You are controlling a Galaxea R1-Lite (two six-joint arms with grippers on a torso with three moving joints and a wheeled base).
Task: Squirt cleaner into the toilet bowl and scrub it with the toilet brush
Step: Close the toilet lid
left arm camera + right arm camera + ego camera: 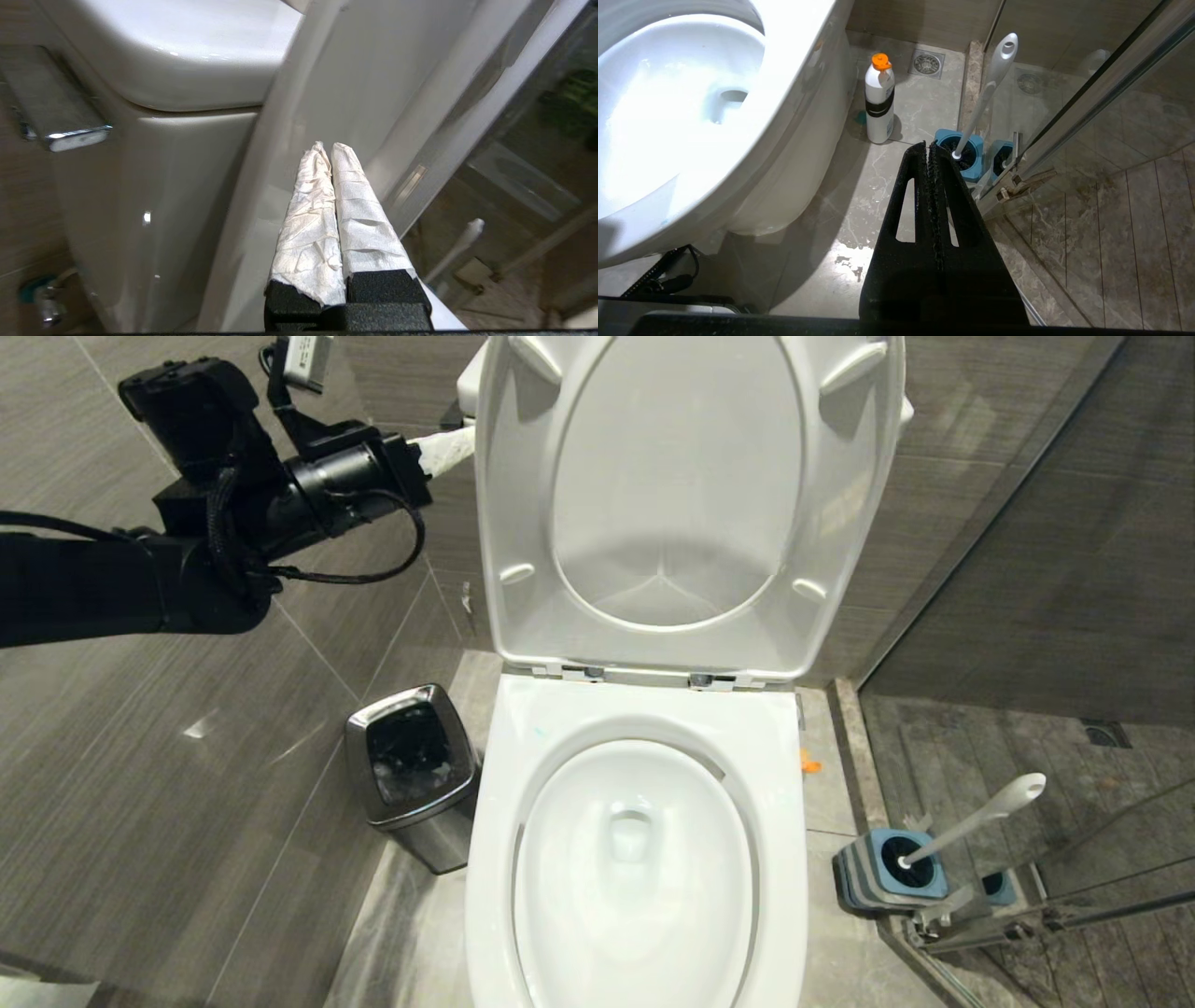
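Toilet brush (971, 819) stands in its blue-and-grey holder (887, 873) on the floor to the right of the toilet bowl (635, 728), black bristle head down inside the holder and the slim white handle leaning up and away from the bowl, rounded end uppermost. That puts it on the right arm's side: the right gripper (932, 151), fingers pressed together on nothing, hangs low just short of the holder with the handle rising beyond its tips, so a reach for the brush would likely fall to this arm, closing across the tilted shaft. Left gripper (331, 148), its paper-wrapped fingers also pressed together and empty, is up at the left edge of the raised seat and lid (681, 495), close to the cistern (177, 154) with its chrome flush lever (60, 121), well apart from the brush. A white bottle with an orange cap (879, 100) stands on the floor between bowl and holder. Inside the bowl the water looks faintly blue, with a small teal speck on the rim; the steel bin (415, 775) on the bowl's left holds a dark liner
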